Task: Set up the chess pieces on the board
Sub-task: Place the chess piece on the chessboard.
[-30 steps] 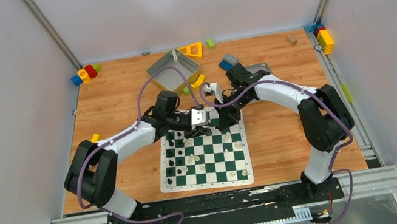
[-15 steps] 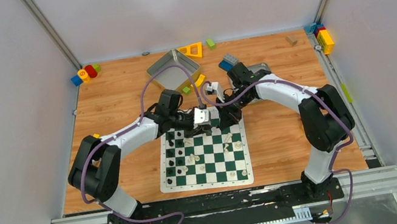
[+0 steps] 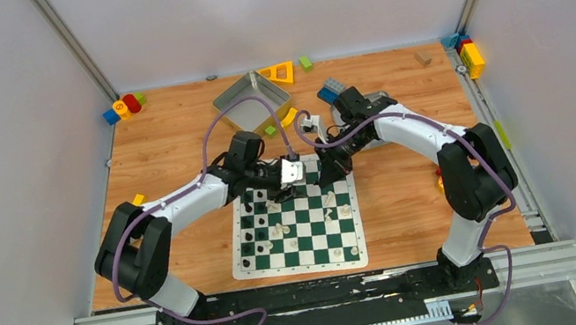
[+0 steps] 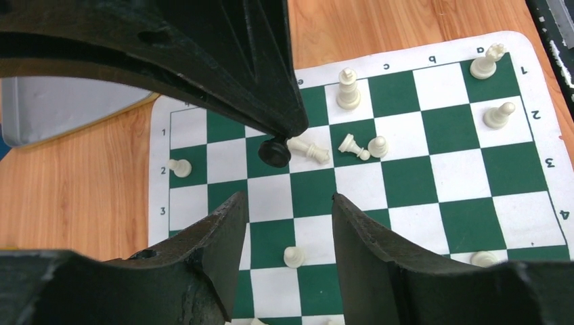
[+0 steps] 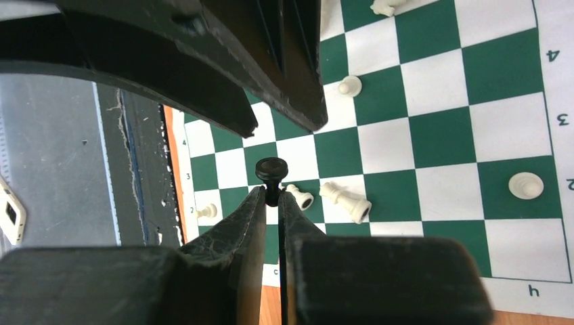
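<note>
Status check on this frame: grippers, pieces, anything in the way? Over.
Right gripper shut on black pawn, over the board. Left gripper open, close alongside. Tipped white piece lying next to the pawn.

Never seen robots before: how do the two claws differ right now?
The left claw is open and holds nothing; the right claw is shut on a black chess piece. The left claw's fingers stand wide apart; the right claw's almost meet. Both are black and hang over the board.
</note>
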Robot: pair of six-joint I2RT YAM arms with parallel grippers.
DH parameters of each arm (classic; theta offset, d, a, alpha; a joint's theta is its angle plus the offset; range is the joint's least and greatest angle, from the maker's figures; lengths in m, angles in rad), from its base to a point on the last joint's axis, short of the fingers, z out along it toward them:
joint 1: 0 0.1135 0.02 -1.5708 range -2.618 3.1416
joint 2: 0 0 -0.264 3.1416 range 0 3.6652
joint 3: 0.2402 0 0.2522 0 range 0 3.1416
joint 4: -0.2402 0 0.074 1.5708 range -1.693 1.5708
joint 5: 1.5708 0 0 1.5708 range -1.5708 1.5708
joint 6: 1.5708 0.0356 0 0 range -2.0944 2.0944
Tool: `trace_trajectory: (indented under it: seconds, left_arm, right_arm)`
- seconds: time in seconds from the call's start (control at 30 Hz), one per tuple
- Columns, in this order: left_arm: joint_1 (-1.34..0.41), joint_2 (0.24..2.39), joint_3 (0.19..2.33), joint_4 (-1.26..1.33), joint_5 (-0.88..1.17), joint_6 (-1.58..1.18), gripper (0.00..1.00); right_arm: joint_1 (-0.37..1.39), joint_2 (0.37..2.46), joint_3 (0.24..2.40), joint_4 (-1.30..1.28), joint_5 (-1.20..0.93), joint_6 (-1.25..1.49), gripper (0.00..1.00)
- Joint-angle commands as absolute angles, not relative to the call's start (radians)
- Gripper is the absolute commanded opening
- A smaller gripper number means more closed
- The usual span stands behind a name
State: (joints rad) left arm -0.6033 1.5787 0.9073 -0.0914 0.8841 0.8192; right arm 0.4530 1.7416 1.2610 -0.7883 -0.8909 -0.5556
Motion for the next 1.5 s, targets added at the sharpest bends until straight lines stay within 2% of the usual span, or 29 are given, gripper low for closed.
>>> trace_trajectory:
  seconds: [0.0, 0.53, 1.17, 1.47]
  left_arm:
    - [-0.630, 1.556, 0.933, -0.065, 0.913, 0.863, 0.58]
    - [-0.649, 1.542, 0.942, -0.016, 0.896, 0.830, 0.57]
    - [-0.665, 1.532, 0.949, -0.009, 0.927, 0.797, 0.46]
    - [-0.670, 1.539, 0.957, -0.031, 0.934, 0.799, 0.36]
  right_arm:
    - [0.452, 1.728, 1.314, -0.811, -0.971, -0.580, 0.00]
    - [0.453, 1.742, 1.313, -0.835, -0.990, -0.596, 0.00]
    - [0.454, 1.773, 1.327, -0.848, -0.993, -0.600, 0.00]
    - [0.454, 1.778, 1.327, -0.849, -0.989, -0.602, 0.00]
